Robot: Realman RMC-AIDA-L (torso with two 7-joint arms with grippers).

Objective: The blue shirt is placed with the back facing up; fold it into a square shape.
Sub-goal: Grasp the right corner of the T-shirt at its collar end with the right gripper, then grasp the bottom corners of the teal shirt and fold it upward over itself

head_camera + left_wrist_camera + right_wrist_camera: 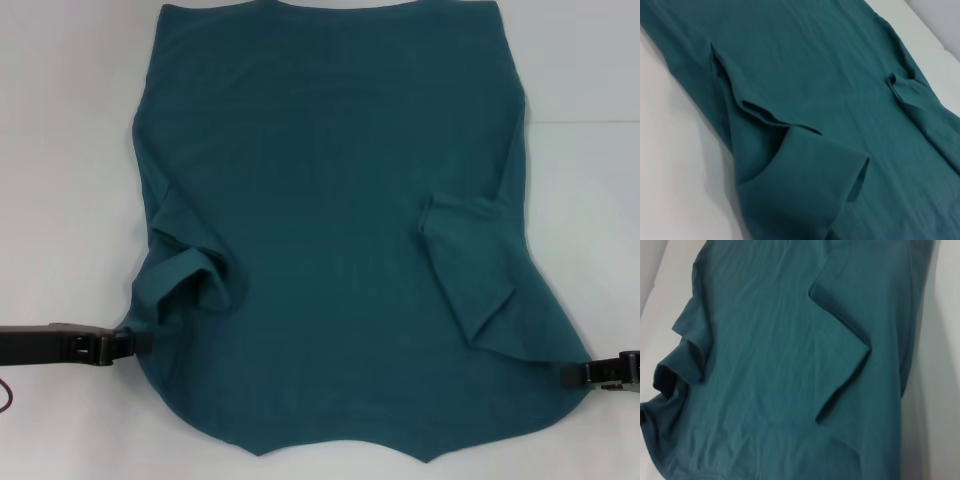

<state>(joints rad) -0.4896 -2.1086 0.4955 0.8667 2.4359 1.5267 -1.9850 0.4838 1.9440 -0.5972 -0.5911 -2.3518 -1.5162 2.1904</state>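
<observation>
Left gripper (138, 343): low at the shirt's left edge near the shoulder, touching the cloth; whether it pinches fabric or only rests against it, I cannot tell.
Right gripper (572, 372): level with it at the opposite edge, tip against the cloth; its grip is just as hard to make out.
Blue shirt (330, 200): spread flat on the white table (60, 150), plain side up, collar end nearest the robot, hem at the far side.
Left sleeve (185, 275): folded inward but bunched, its cuff gaping open.
Right sleeve (470, 270): folded in flatter, lying as a neat triangular flap.
Look: dark teal, soft, lightly creased; the near edge dips into a scalloped curve between the two grippers.
Risk: if only one layer is caught, lifting could peel the shirt apart rather than fold it.
Risk: the loose left sleeve may flop out as the near end is carried over, spoiling the square.
Risk: uneven lifting would skew the fold.
</observation>
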